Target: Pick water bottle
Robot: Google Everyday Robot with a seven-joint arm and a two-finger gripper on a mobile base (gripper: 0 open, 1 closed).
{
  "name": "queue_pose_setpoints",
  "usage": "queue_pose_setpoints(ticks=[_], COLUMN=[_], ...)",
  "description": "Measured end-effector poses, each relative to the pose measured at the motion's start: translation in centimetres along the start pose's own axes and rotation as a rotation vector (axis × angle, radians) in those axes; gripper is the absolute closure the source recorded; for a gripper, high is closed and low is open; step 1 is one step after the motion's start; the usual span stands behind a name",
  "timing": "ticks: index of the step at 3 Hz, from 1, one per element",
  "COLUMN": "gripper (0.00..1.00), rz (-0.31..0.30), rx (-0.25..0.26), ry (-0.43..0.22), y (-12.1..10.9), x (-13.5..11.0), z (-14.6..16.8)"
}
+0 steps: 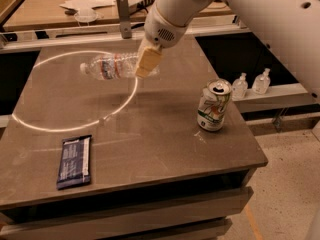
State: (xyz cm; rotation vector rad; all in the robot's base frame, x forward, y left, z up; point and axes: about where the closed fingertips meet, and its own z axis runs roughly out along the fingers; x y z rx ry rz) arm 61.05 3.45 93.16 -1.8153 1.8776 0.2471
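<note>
The water bottle [107,66] is clear ribbed plastic with a white cap at its left end and a red, white and blue label band. It hangs level above the back left part of the brown table [150,134]. My gripper [147,63] is shut on the bottle's right end, with a tan finger [149,61] across the front of it. The white arm reaches in from the upper right.
A white-green soda can [214,106] stands upright near the table's right edge. A dark snack bar packet [74,161] lies flat at the front left. Two small pump bottles [240,85] [261,80] stand on a ledge to the right. A cluttered desk [75,4] is behind.
</note>
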Motion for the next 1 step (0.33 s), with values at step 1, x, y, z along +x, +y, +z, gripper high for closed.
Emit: queue_pose_setpoints(ticks=[1], gripper=[1.0], rz=[-0.001], rx=[-0.001], ry=[0.0], y=[0.02], x=[-0.04], z=[0.05])
